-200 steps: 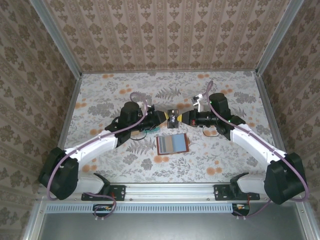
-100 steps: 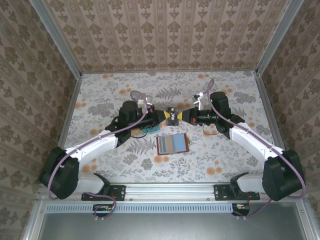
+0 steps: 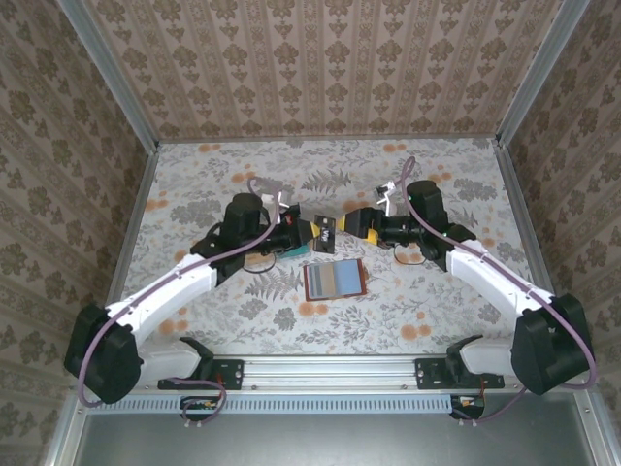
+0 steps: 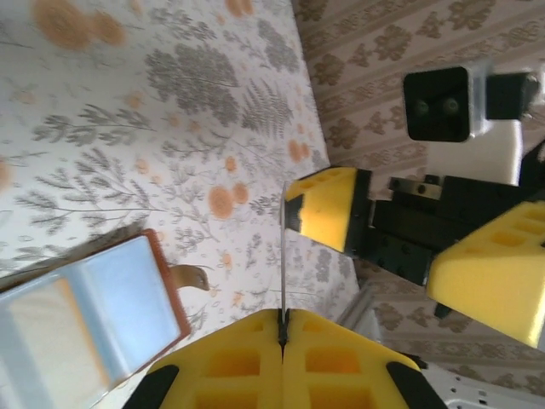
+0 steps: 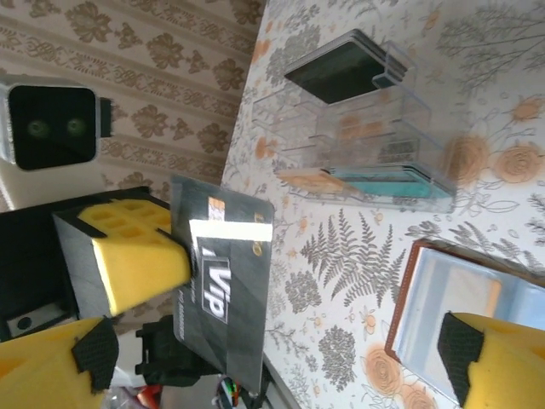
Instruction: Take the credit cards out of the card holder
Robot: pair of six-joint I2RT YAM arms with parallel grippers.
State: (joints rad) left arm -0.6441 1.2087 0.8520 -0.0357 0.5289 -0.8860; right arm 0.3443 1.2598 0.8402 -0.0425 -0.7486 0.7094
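A black credit card (image 3: pixel 327 234) marked VIP (image 5: pixel 226 281) hangs above the table, pinched at one end by my left gripper (image 3: pixel 312 233). In the left wrist view the card (image 4: pixel 281 247) is edge-on, a thin line running up from the closed yellow pads (image 4: pixel 230 358). My right gripper (image 3: pixel 352 223) faces it from the right, jaws apart and off the card (image 5: pixel 272 354). The card holder (image 3: pixel 334 281) lies open on the table below, brown-edged with blue-grey lining (image 4: pixel 85 324), (image 5: pixel 477 298).
A clear plastic stand (image 5: pixel 366 128) with dark and teal cards sits on the table by the left arm, partly under it (image 3: pixel 289 252). Patterned walls enclose the table on three sides; a metal rail (image 3: pixel 330 370) runs along the near edge.
The card went from between both grippers to the left one alone. The right jaws have opened and let it go. The left arm's base link swung left.
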